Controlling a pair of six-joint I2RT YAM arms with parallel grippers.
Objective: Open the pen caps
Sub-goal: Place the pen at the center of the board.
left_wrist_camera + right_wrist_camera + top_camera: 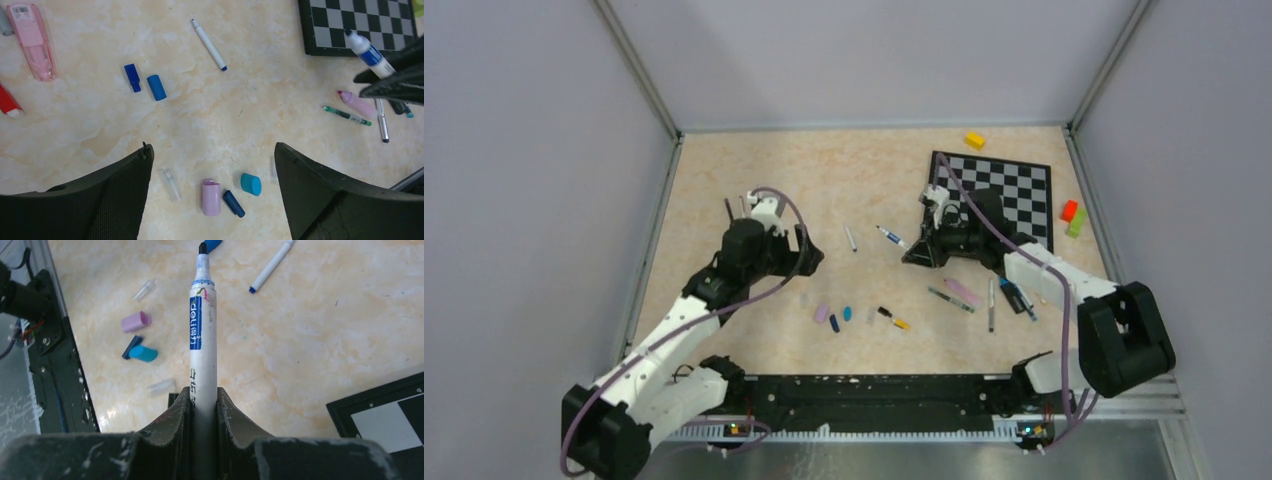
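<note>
From above, the left gripper (810, 250) hangs at 9 o'clock of the table's middle. The right gripper (916, 256), at 3 o'clock, pinches a white marker (890, 237). The loose caps (834, 317) lie at 6 o'clock. More pens (984, 295) lie bunched at 4 o'clock, just beside the right forearm and near the chessboard (1014, 190). Whether they are capped I cannot tell. Reaching for one could drag its neighbours, or the forearm could sweep them.

In the left wrist view, the fingers (100, 200) are spread wide with nothing between them. At 6 o'clock a clear cap (170, 184), lilac cap (211, 196), navy cap (233, 203) and blue cap (250, 183) lie close together. A descent here would likely scatter them. A white pen (210, 45) at 12 o'clock and pink correction tape (32, 40) at 10 o'clock lie well apart from the fingers.

In the right wrist view, the jaws are pressed onto the marker's rear end, and its bare black nib (202, 247) points to 12 o'clock. Held that far back, the long barrel may pivot in the grip. Lowered tip-first, the nib could smear the table. The lilac, navy and blue caps lie at 10 o'clock, off its line.
</note>
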